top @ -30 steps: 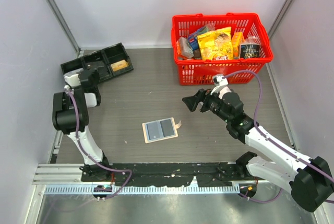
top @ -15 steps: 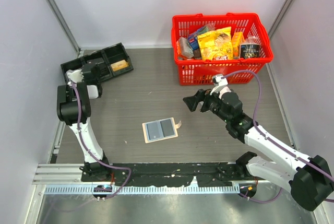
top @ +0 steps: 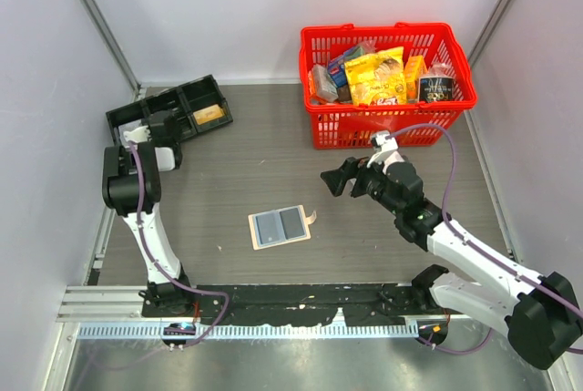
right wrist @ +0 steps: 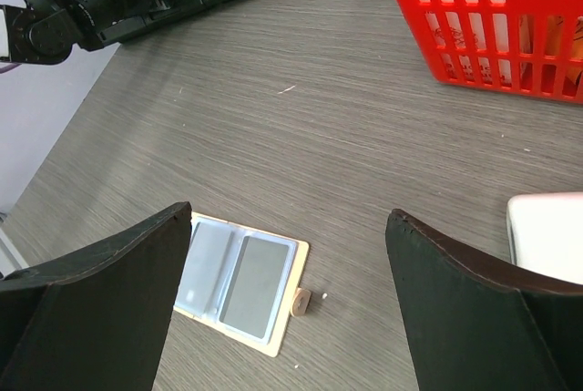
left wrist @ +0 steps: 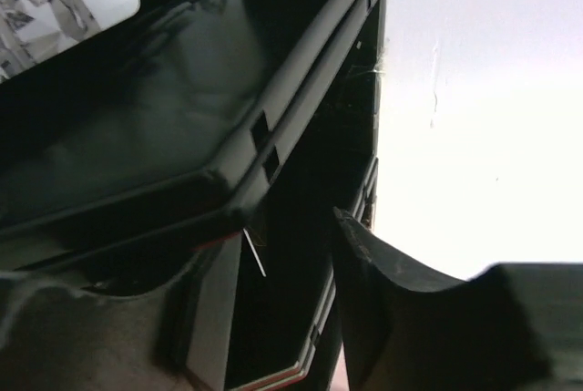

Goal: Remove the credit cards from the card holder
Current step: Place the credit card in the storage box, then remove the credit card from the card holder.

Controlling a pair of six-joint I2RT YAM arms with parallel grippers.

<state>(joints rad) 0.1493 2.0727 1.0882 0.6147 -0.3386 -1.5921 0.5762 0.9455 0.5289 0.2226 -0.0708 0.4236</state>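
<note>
The card holder (top: pixel 280 226) lies open and flat on the table's middle, tan-edged, showing a pale blue panel and a grey panel (right wrist: pixel 256 286); its small tab (right wrist: pixel 301 301) sticks out to the right. My right gripper (top: pixel 339 177) hovers open above and to the right of it, the holder showing past its left finger (right wrist: pixel 290 218). My left gripper (top: pixel 153 127) is down at the black tray (top: pixel 168 104), fingers parted over a dark compartment (left wrist: pixel 282 304), nothing between them. A yellow-orange card (top: pixel 209 115) lies in the tray's right compartment.
A red basket (top: pixel 387 127) full of packaged goods stands at the back right, close behind my right gripper. The black tray sits against the left wall at the back. Grey walls close in the table on three sides.
My left gripper has moved back onto the black tray and its jaws have parted. The right arm and the card holder have stayed put.
</note>
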